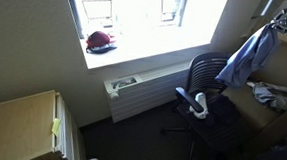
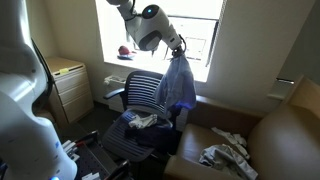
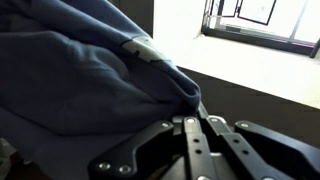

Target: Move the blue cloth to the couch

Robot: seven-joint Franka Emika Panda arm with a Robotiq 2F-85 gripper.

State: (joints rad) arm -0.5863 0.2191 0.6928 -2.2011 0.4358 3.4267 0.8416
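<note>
The blue cloth (image 2: 180, 88) hangs in a long fold from my gripper (image 2: 178, 48), in the air above the black office chair (image 2: 150, 100), between it and the couch. In an exterior view the blue cloth (image 1: 247, 54) drapes down below the gripper (image 1: 272, 20). The wrist view shows the blue cloth (image 3: 80, 80) bunched across the left, with the gripper (image 3: 195, 120) shut on its edge. The tan couch (image 2: 285, 130) stands to the right of the chair, and the couch (image 1: 281, 117) also shows at the right edge of an exterior view.
A grey-white cloth (image 2: 228, 153) lies on the couch cushion; another pale cloth (image 2: 140, 122) lies on the chair seat. A windowsill with a red item (image 1: 101, 39), a radiator (image 1: 143, 90) and a wooden cabinet (image 1: 21, 123) stand nearby.
</note>
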